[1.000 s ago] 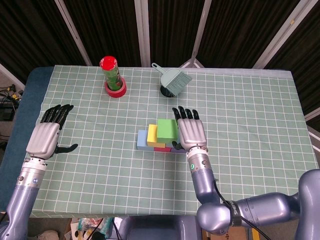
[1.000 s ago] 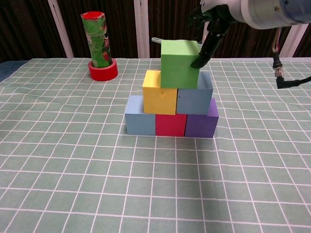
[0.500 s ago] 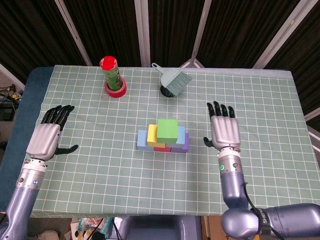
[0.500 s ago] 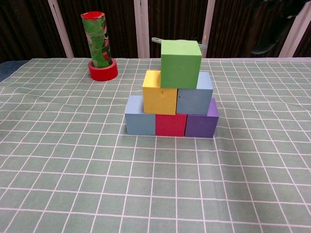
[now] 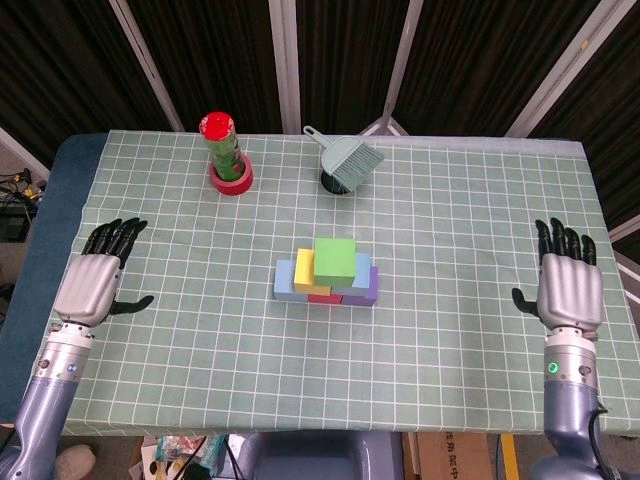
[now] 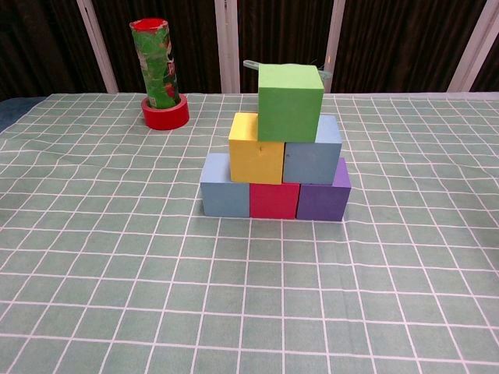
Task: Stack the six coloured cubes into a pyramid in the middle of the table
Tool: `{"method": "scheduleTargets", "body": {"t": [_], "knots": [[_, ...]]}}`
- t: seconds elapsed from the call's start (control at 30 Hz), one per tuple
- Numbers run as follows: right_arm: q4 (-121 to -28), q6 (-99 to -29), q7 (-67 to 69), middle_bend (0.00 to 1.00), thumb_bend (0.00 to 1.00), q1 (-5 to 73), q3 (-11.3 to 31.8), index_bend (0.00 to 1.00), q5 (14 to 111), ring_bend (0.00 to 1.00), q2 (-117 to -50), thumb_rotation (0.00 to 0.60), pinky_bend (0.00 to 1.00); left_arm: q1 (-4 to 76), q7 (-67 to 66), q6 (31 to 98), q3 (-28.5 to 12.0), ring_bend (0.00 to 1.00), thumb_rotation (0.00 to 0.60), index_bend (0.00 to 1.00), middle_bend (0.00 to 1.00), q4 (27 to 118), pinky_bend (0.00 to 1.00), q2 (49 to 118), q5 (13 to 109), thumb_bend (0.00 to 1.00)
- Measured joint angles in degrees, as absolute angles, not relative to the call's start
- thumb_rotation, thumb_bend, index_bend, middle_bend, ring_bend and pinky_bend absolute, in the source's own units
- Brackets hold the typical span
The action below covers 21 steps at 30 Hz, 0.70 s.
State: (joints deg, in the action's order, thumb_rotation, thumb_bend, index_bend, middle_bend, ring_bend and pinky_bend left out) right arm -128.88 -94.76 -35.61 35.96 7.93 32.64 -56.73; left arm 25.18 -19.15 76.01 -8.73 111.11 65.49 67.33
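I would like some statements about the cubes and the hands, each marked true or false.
1. The green cube sits on top of the pyramid. True.
2. The right hand grips the green cube. False: it is open near the table's right edge, far from the cubes.
3. The bottom row is a light blue cube, a red cube and a purple cube. True.
4. The yellow cube lies alone on the table. False: it sits in the middle row, beside a grey-blue cube.
5. The left hand holds nothing. True.
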Motion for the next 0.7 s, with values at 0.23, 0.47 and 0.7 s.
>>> {"method": "scheduleTargets", "body": {"t": [0.23, 0.47, 0.7], "knots": [[-119.2, -95.3, -24.2, 0.0, 0.28, 24.0, -2.2, 0.0, 49.9, 0.0, -58.1, 0.6, 0.0, 21.8, -13.4, 78.6, -5.6, 0.0, 0.6, 0.0, 0.02, 103.7, 0.0, 67.6, 73.2, 0.13], [-106.3, -99.7, -16.6, 0.0, 0.28, 14.5, -7.6, 0.0, 63.3, 0.0, -61.4, 0.6, 0.0, 17.1, -6.5, 82.7, -2.4, 0.0, 0.6, 0.0, 0.01, 96.0, 0.0, 67.9, 78.2, 0.13], [-101.9, -101.1, -12.9, 0.0, 0.28, 8.5, -8.9, 0.0, 69.1, 0.0, -61.8, 0.6, 0.0, 13.0, -0.4, 86.5, -0.6, 0.0, 0.6, 0.0, 0.01, 91.3, 0.0, 67.4, 82.1, 0.13]]}}
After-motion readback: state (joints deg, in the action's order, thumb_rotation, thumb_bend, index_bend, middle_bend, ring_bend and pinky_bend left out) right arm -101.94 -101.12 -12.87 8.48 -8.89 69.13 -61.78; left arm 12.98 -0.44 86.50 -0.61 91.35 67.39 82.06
